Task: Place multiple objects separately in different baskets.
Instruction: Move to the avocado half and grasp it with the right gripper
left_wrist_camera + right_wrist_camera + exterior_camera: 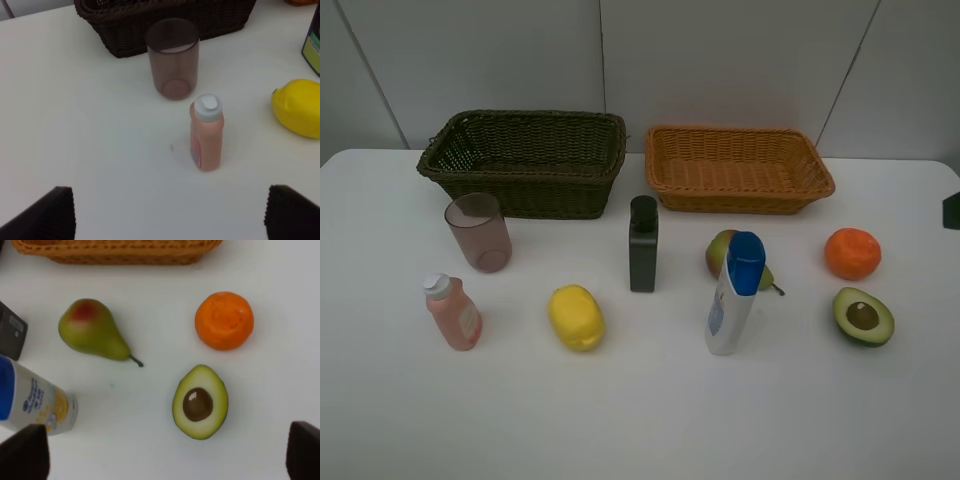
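High camera: opening step, by the look of it, nothing sorted yet. Behind the dark green rectangular plastic bottle, a deep dark brown-green wicker basket to its left and a shallower light orange wicker basket to its right, nothing showing inside either. Left of that bottle, on the white surface: translucent pink cup, pink white-capped bottle, yellow lemon. Right of it: green-red pear, white blue-capped bottle, round orange, avocado half. Only a dark fingertip visible here, at the right edge.

Left wrist camera: adds the left tool, spread wide and empty, poised short of the pink white-capped bottle, well left of the dark green one.

Right wrist camera: adds the right tool, equally wide, holding nothing, near the avocado half, far right of the dark green bottle.

Next, probably: lowering around one item, closing, then lifting towards a basket.
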Controlling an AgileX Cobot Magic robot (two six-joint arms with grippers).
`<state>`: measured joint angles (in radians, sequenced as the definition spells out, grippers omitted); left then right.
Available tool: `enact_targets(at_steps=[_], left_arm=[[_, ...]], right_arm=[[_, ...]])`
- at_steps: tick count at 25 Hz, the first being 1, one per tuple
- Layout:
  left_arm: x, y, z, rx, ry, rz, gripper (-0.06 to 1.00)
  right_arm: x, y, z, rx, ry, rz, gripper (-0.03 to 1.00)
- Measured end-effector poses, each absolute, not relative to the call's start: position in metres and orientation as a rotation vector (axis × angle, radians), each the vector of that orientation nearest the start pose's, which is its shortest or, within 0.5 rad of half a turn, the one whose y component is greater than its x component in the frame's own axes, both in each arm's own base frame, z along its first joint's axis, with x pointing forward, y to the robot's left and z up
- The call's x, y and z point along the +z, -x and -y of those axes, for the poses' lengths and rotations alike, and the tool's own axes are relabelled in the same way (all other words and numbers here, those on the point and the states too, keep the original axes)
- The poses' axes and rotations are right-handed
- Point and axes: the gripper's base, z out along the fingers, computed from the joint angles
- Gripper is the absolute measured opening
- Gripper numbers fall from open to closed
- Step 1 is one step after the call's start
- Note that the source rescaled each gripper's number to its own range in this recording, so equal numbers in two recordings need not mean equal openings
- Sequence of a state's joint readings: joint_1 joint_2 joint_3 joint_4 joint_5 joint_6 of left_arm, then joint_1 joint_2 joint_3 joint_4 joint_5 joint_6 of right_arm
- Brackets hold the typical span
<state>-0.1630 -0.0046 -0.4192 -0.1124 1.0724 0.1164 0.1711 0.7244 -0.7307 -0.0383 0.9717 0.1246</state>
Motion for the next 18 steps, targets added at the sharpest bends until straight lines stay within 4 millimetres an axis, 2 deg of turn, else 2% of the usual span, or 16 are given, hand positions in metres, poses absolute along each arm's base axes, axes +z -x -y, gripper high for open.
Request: enact_targets(at_steps=[8,18], left_arm=[[0.254,-0.001,0.009,-0.164,-0.298,-2.110,1.00],[0.254,-0.001,0.009,-0.164,-0.298,-2.110,1.00]], right_arm=[[0.280,-0.169,-0.025,0.032,0.069,-2.651,1.00],[0.238,-0.209,-0.030,-0.022,0.096,-2.793,1.00]])
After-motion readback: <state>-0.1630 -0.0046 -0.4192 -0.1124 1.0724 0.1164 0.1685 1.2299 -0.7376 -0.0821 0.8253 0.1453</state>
